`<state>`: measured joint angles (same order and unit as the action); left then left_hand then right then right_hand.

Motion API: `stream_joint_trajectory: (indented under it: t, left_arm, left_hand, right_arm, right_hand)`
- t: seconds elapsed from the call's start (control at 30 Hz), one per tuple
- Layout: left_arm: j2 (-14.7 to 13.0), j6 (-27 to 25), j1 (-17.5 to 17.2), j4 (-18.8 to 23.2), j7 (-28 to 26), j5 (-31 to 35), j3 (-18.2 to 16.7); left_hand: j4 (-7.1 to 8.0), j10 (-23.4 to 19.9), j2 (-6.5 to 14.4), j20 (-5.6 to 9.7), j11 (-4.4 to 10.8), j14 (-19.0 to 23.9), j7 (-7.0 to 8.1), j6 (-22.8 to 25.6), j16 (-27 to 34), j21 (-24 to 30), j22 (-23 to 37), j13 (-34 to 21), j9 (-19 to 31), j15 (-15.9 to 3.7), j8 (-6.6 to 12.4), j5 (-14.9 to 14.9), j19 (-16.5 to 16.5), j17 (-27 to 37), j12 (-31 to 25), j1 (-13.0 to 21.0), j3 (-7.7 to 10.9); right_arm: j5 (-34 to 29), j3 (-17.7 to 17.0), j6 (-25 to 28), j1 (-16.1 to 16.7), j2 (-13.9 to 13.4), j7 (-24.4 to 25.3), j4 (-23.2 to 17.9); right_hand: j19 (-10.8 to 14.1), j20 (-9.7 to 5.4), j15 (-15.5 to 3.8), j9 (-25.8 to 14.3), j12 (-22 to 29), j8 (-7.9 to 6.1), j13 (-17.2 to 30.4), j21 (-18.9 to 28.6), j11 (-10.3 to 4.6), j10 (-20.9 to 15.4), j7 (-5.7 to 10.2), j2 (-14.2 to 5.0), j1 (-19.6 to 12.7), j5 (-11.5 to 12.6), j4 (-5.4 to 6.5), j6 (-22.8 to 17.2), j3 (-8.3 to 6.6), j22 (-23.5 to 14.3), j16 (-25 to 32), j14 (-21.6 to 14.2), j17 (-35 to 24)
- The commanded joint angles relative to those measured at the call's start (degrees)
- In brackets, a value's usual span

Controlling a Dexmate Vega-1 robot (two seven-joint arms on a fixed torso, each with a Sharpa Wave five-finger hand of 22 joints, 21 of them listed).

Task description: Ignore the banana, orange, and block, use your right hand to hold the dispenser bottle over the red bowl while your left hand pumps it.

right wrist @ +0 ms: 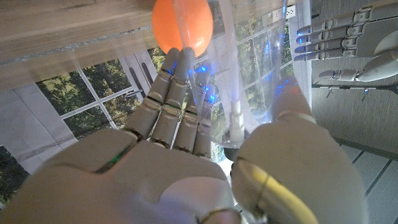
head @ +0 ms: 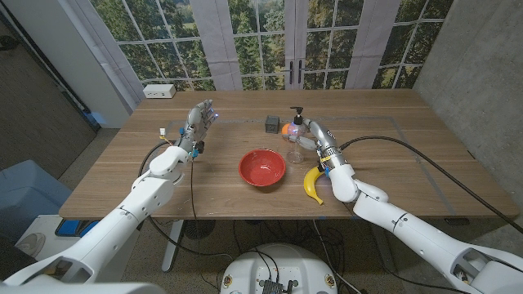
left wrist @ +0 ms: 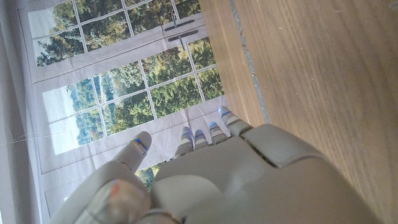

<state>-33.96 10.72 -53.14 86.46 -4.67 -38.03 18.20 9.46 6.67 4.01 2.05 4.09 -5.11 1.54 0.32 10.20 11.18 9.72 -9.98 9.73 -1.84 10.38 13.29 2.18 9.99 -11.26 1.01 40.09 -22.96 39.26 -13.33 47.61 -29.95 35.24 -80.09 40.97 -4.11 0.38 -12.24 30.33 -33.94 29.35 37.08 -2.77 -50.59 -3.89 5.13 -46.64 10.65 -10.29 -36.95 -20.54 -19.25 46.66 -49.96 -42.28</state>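
Clear dispenser bottle [head: 296,140] w/ black pump, gripped by right hand [head: 315,139]

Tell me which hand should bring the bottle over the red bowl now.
The right hand. Its fingers are already wrapped round the bottle, beside the red bowl. The left hand is raised, open, across the table.

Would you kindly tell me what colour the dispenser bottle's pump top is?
Black, seen best in the head view: pump top.
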Motion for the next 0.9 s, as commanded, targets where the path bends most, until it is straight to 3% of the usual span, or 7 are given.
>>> stream_joint_trajectory:
  t: [0.03, 0.1, 0.3, 0.4, 0.9]
  left_arm:
    - [0.4, -0.3, 0.9, -0.6, 0.0, 0.3, 0.4]
    - [0.4, -0.4, 1.1, -0.7, 0.0, 0.5, 0.5]
    - [0.5, -0.6, 1.3, -0.5, -0.3, 0.7, 0.8]
    - [0.7, -0.5, 1.4, -0.6, -0.3, 0.7, 0.8]
    - [0.9, -0.4, 0.6, 0.3, -1.3, 0.9, 0.7]
  left_hand:
    - [0.28, -0.1, 5.7, 3.49, -0.06, 0.0, 0.25, 0.1, 0.2, 0.0, 0.2, -0.2, 0.2, -3.06, 0.00, 0.1, 0.5, 0.2, 0.2, -0.2, 0.16]
    - [0.27, -0.1, 5.7, 3.49, -0.04, 0.0, 0.28, 0.1, 0.2, 0.0, 0.2, -0.2, 0.2, -3.05, 0.00, 0.1, 0.5, 0.2, 0.2, -0.2, 0.16]
    - [0.25, -0.1, 5.7, 3.50, -0.05, -0.1, 0.33, 0.1, 0.2, 0.0, 0.2, -0.2, 0.2, -3.09, 0.00, 0.2, 0.5, 0.2, 0.2, -0.2, 0.16]
    - [0.24, -0.1, 5.7, 3.50, -0.04, -0.1, 0.33, 0.1, 0.2, 0.0, 0.2, -0.2, 0.2, -3.12, 0.00, 0.2, 0.5, 0.2, 0.2, -0.2, 0.16]
    - [0.17, -0.1, 5.7, 3.50, -0.01, -0.1, 0.42, 0.1, 0.2, 0.0, 0.2, -0.2, 0.2, -3.12, -0.01, 0.2, 0.5, 0.1, 0.2, -0.2, 0.16]
  right_arm:
    - [-1.1, 0.5, -3.6, -1.0, 1.7, 6.8, 4.1]
    - [-2.1, 0.6, -2.7, -1.0, 2.1, 8.5, 4.2]
    - [-2.2, 0.8, -6.7, -1.9, 3.3, 12.7, 7.4]
    - [-1.4, 0.6, -7.0, -2.1, 2.9, 11.6, 7.2]
    - [-0.3, -0.3, -9.2, -2.9, 1.9, 10.1, 7.1]
  right_hand:
    - [1.5, -5.91, -13.62, -0.1, 0.1, -0.44, 0.8, 1.9, -4.43, -4.4, 7.39, -11.67, -13.9, -0.3, -0.23, -13.9, -6.75, -0.5, 0.7, -9.1, -5.6]
    - [1.4, -6.24, -13.59, 0.0, 0.0, -0.40, 0.9, 2.1, -4.77, -4.3, 7.63, -11.66, -14.1, -0.4, -0.16, -13.8, -6.76, -0.6, 0.7, -9.3, -5.8]
    - [1.4, -6.72, -13.48, 0.1, -0.1, -0.83, 0.9, 3.9, -6.49, -5.8, 9.25, -11.34, -14.4, -0.6, 0.51, -15.1, -6.30, -1.1, 0.3, -10.3, -6.8]
    - [1.2, -6.59, -13.45, 0.1, 0.5, -0.83, 1.3, 4.6, -7.21, -7.3, 9.49, -11.16, -14.1, -0.5, 0.78, -15.1, -5.97, -1.3, 0.0, -10.5, -7.2]
    - [-0.4, -6.65, -13.47, 0.1, 0.8, -0.94, 2.8, 6.0, -7.10, -7.9, 9.59, -10.95, -13.9, -0.4, 1.04, -15.3, -5.37, -1.5, -1.0, -10.9, -8.1]
